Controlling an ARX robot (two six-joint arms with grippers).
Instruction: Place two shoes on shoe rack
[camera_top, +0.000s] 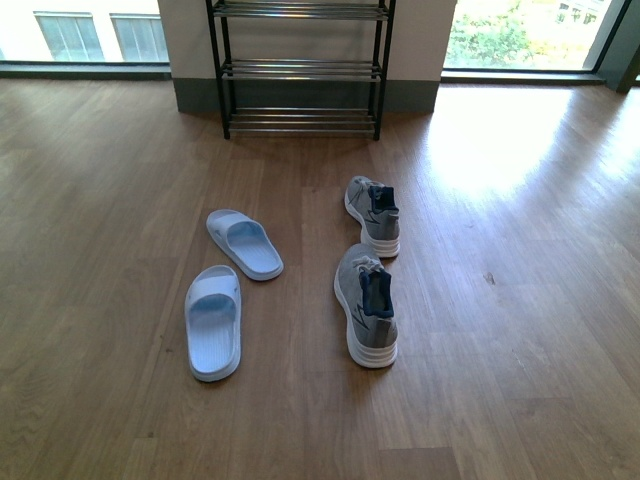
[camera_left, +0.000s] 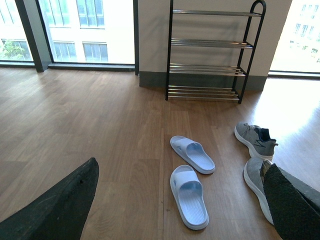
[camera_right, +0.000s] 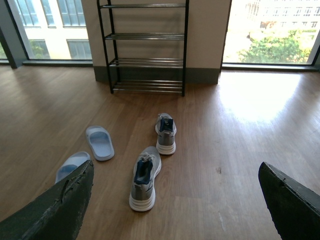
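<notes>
Front view: both grey sneakers sit on the wood floor (camera_top: 520, 380) at centre-right of frame, heels toward the camera and toes toward the shoe rack (camera_top: 300, 70) at top centre. The near sneaker (camera_top: 365, 308) is below the far sneaker (camera_top: 373, 213), its toe touching that one's heel. Two pale blue slippers (camera_top: 243, 242) lie left of centre and are not task items. No arm shows in this view. Right wrist view: the right hand (camera_right: 175, 166) has its fingers spread wide with nothing between them. Left wrist view: the left hand (camera_left: 180, 167) is the same, spread and empty. The step is probably the first reach, with no pickup started. The near sneaker looks best for the right hand. Come down over the heel collar and pinch across the upper just above the stiff white sole, since the knit likely squashes. Stay clear of the far sneaker. Carry it level and set the sole across several chrome bars (camera_top: 300, 121), or it may tip.
</notes>
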